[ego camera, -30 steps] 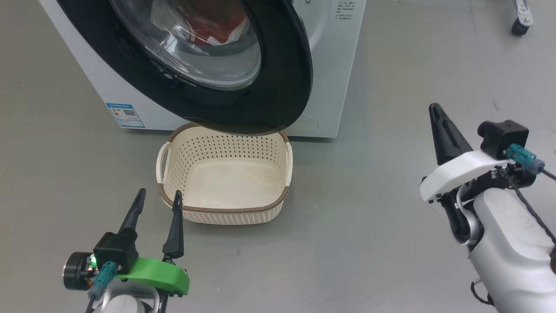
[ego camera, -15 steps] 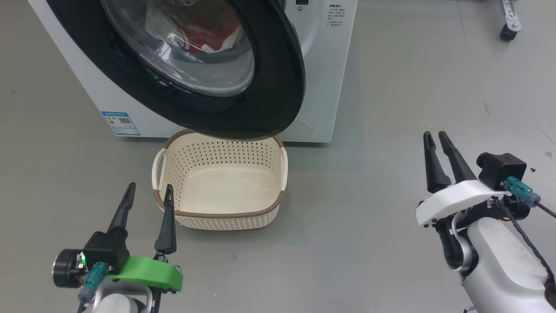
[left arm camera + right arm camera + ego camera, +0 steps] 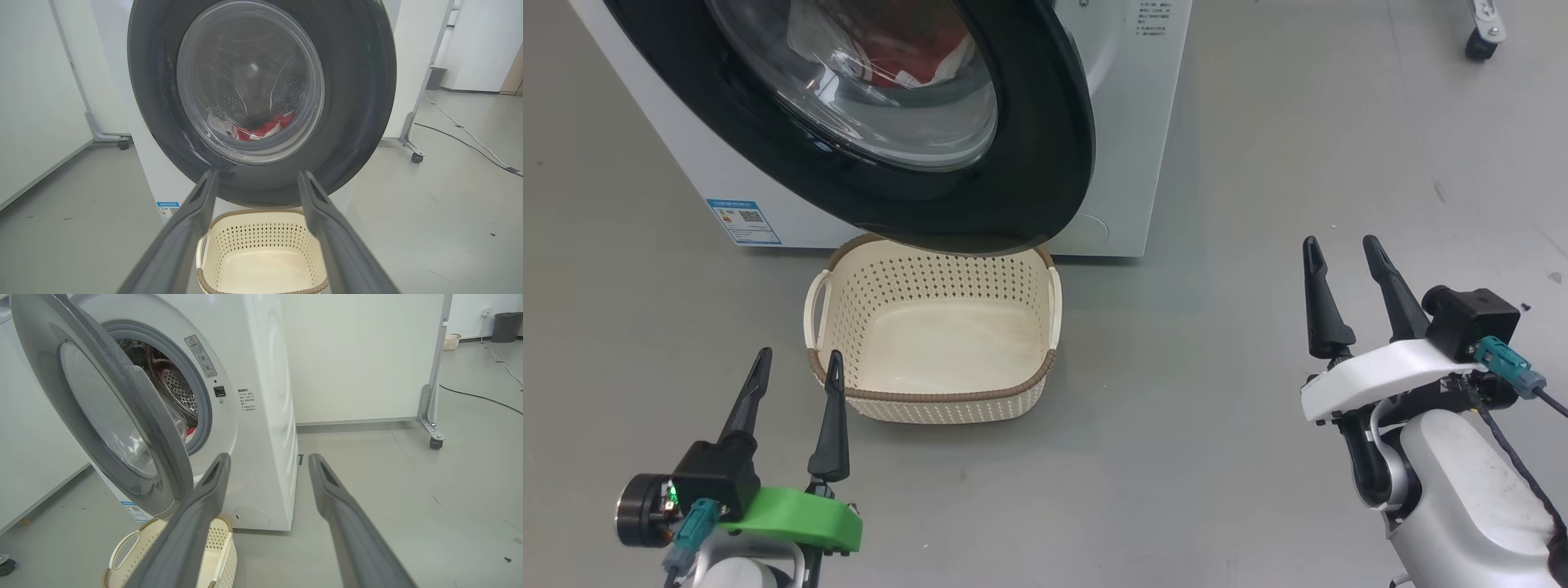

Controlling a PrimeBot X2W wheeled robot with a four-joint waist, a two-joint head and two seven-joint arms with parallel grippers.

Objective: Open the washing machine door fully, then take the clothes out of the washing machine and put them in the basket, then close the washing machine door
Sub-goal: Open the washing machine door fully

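Left gripper (image 3: 800, 355): I see it at my lower left, its 2 fingers spread wide and empty, just beside the near left corner of the basket (image 3: 947, 396).
Right gripper (image 3: 1341, 242): wide apart too, holding nothing, above bare floor well to the right of the basket.
Washing machine door (image 3: 1045, 147): ajar, swung partway out from the washing machine (image 3: 1152, 122); in my head view its black rim overhangs the basket's far rim.
Clothes (image 3: 265, 128): red with white, low in the drum; I see them through the glass bowl and through the gap beside the door in the right wrist view.
Basket: empty, on the floor just in front of the machine, 2 side handles showing.
In the way: the door stands between my left gripper and the drum opening; the right wrist view looks past the door's edge at the grey gasket.
Around: a blue label (image 3: 743, 222) low on the machine front, a round hatch (image 3: 1094, 229) at its lower right.
Floor (image 3: 1217, 449): smooth grey, with a few dark specks.
Room: white panels, a wheeled frame leg (image 3: 435, 443), a cable (image 3: 482, 398) across the floor, a dark bin (image 3: 506, 326) far back.
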